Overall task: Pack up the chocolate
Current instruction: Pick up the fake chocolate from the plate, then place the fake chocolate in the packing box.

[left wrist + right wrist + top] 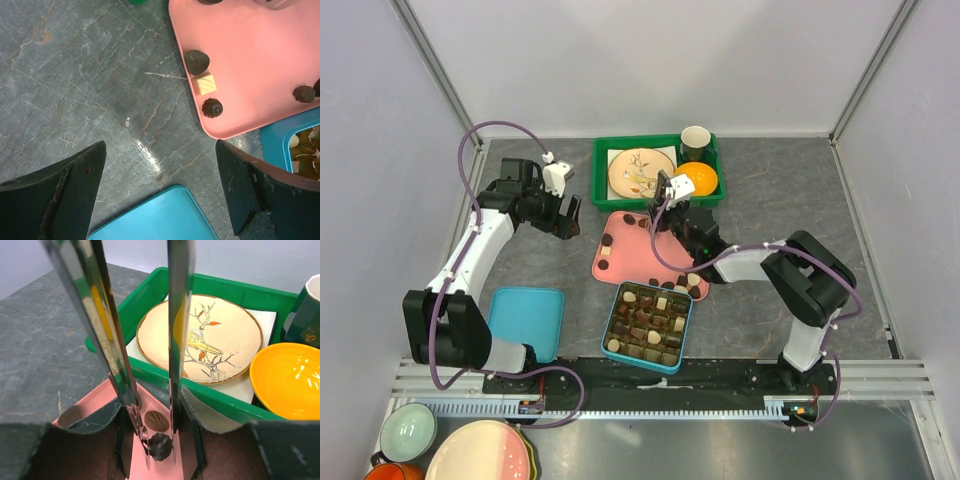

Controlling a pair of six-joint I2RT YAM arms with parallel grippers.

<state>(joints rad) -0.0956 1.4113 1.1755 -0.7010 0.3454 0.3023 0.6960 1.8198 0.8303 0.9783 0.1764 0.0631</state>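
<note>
Chocolate's tiny, light, easily dented. Tongs (177, 315) in the right gripper (157, 437) look narrow, pinching a dark fluted piece (159, 446) by its sides on the pink tray (625, 250), I think. Left gripper (161, 170) hangs wide open.

Counter (75, 75): grey stone look, pale veins, one rust fleck. Tray (250, 60): flat salmon pink. Chocolate on it: dk brown cone (198, 62), cream-white square (206, 83), dk brown swirl-top (212, 107). Shell-ribbed piece (156, 420): lighter brown. Tin (689, 325) & lid (527, 322): turquoise; tin contents mixed dk brown, tan, cream. Crate (150, 295): bright green. Plate (215, 335): cream, brown rim, bird-on-branch motif w/ orange-red leaves. Bowl (290, 375): plain yellow-orange. Cup (307, 315): dk green outside, cream inside. Tongs (177, 315): mirror silver w/ yellow reflections. Left fingers (55, 195): matte black. Cables (470, 150): purple.
</note>
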